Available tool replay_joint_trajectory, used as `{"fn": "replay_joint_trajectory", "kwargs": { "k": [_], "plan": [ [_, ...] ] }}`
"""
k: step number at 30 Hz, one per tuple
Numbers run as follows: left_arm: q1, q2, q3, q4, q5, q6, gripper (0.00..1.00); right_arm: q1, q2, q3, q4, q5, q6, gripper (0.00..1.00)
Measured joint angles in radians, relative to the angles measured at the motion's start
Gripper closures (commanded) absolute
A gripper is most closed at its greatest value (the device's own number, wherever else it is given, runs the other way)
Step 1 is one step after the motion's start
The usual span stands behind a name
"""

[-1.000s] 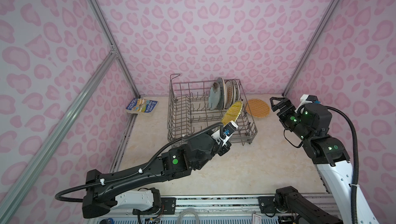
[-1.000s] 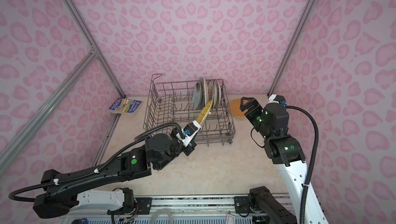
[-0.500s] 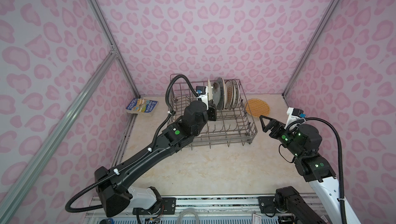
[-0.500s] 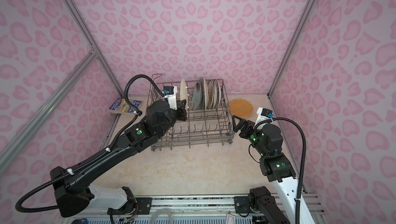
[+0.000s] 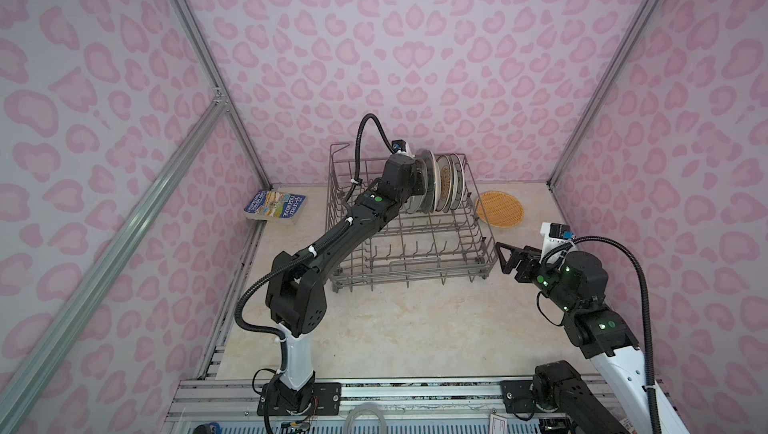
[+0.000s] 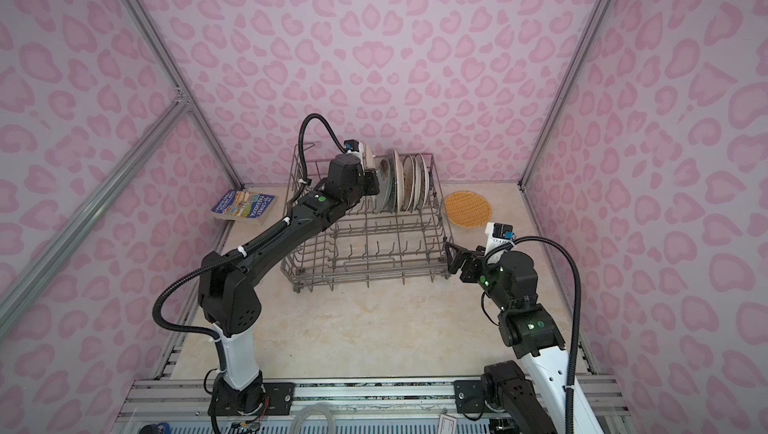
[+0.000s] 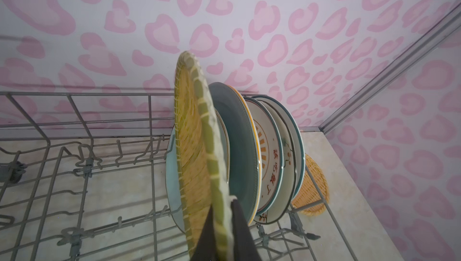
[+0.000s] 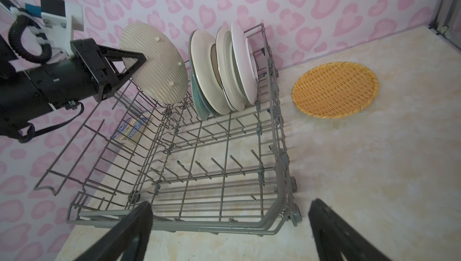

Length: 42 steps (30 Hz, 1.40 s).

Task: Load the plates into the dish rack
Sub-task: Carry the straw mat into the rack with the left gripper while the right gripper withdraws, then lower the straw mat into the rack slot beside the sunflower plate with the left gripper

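Blue paperback book [image 5: 275, 207] on beige tabletop [image 5: 395, 328]

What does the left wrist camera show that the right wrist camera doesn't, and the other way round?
Only the left wrist: the yellow plate's woven face and the painted fronts of the racked plates.
Only the right wrist: the book, the left gripper from outside, jaws shut on that plate's ribbed back, and the right gripper's open jaws.
Both: the rack, the racked plates and the orange plate.
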Motion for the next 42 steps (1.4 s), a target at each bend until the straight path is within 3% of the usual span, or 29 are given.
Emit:
{"fn": "replay_joint_trajectory", "kwargs": {
  "k": [9,36,42],
  "plan": [
    [0.02,0.134,0.129,-0.045,0.001,0.053,0.96,0.0,0.034,-0.045,0.031,-0.029,0.0,0.03],
    [0.034,0.263,0.159,-0.052,-0.055,0.075,0.97,-0.002,0.045,-0.031,0.037,-0.03,-0.003,0.03],
    [0.034,0.272,0.159,-0.056,-0.064,0.067,0.89,-0.002,0.044,-0.03,0.036,-0.028,-0.002,0.03]
  ]
}}
